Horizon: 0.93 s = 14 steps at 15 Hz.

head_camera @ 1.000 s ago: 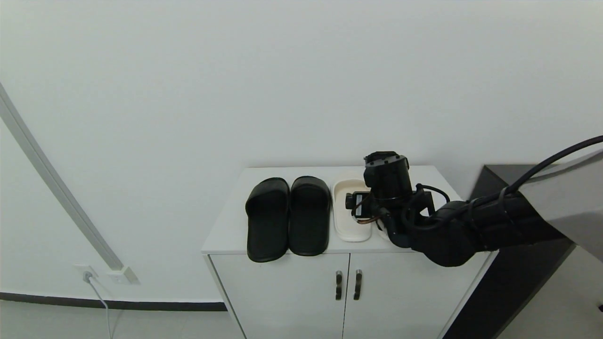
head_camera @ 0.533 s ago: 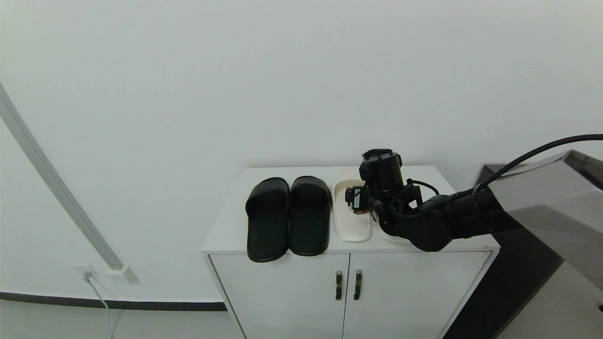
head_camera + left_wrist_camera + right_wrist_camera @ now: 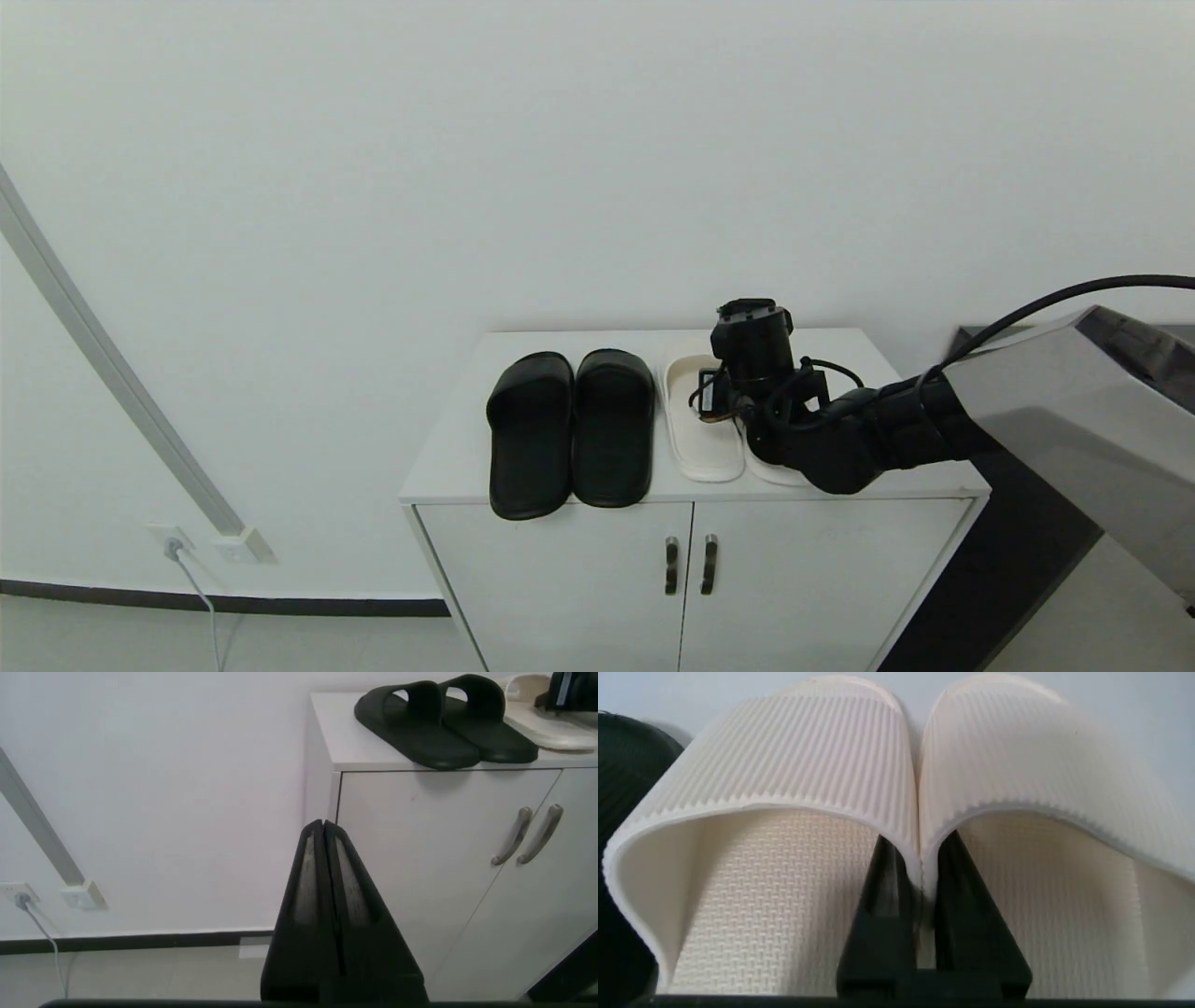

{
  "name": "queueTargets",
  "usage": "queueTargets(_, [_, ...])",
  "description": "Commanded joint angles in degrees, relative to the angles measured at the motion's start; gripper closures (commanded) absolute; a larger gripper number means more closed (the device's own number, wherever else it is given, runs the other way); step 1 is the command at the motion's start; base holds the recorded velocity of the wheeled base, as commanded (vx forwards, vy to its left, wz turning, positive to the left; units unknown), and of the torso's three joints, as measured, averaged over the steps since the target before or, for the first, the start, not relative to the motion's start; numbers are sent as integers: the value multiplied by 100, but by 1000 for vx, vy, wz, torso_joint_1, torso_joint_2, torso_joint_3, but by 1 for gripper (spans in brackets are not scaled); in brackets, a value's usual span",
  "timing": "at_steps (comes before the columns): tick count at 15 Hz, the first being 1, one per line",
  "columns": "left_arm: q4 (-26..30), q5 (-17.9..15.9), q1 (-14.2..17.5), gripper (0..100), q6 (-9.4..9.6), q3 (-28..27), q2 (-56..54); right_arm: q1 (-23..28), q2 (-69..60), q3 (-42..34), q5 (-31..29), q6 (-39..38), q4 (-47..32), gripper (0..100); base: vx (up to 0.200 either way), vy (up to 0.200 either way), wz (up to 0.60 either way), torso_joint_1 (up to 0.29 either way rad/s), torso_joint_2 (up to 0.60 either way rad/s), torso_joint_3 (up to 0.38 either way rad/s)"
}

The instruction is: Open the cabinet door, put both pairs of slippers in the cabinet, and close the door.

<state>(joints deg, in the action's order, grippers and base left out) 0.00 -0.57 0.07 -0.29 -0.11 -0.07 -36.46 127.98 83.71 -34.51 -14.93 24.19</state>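
The left end effector (image 3: 322,863), fingers pressed together, hangs before the closed cabinet (image 3: 579,579). On its top surface (image 3: 448,467), black slippers (image 3: 571,431) sit at nine o'clock of the white slippers (image 3: 702,450), whose touching inner strap edges the right end effector (image 3: 915,854) pinches.

text: none legible | cabinet (image 3: 560,569): no readable label | black slippers (image 3: 611,439), white slippers (image 3: 705,450): no readable print

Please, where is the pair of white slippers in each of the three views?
Head view: white slippers on the cabinet top, directly right of the black slippers.
Left wrist view: white slippers on the cabinet top, beyond the black slippers.
Right wrist view: white slippers close up, side by side.
Shared landmark: the black slippers beside them.
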Motion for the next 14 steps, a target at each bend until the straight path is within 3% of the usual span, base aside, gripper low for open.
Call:
queueTargets(1, [0, 5, 1, 100, -6, 2, 7, -1, -212, -57, -3, 78, -2, 100, 0, 0, 0, 0, 0, 0])
queueTargets(5, [0, 5, 1, 100, -15, 2, 7, -177, -1451, -962, 173, 825, 359, 100, 0, 0, 0, 0, 0, 0])
queueTargets(7, [0, 5, 1, 100, -6, 2, 7, -379, -2189, -1683, 656, 1107, 561, 100, 0, 0, 0, 0, 0, 0])
queueTargets(9, [0, -4, 1, 100, 3, 2, 7, -590, -2840, -2351, 1368, 1203, 552, 100, 0, 0, 0, 0, 0, 0])
queueTargets(10, [0, -4, 1, 100, 3, 2, 7, -722, -3472, -3036, 2265, 1212, 535, 100, 0, 0, 0, 0, 0, 0])
queueTargets(12, [0, -4, 1, 100, 12, 2, 7, -748, -4044, -3757, 3372, 1335, 552, 100, 0, 0, 0, 0, 0, 0])
queueTargets(14, [0, -4, 1, 100, 12, 2, 7, -722, -4430, -4196, 4075, 1906, 578, 100, 0, 0, 0, 0, 0, 0])
